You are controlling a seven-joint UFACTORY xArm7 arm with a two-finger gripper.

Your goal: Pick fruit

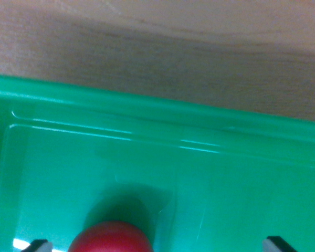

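A round red fruit (111, 239) shows at the bottom edge of the wrist view, left of centre, lying inside a green tray (163, 113). Only its top is visible. Two dark fingertips of my gripper (155, 245) peek in at the bottom, one at the left (38, 245) and one at the right (279, 244). They stand wide apart, so the gripper is open. The fruit lies between them, closer to the left fingertip, and nothing is held.
The tray's raised far rim runs across the picture, sloping down to the right. Beyond it lies a light wooden tabletop (189, 47), darkened by shadow near the rim. The tray floor to the right of the fruit is bare green plastic.
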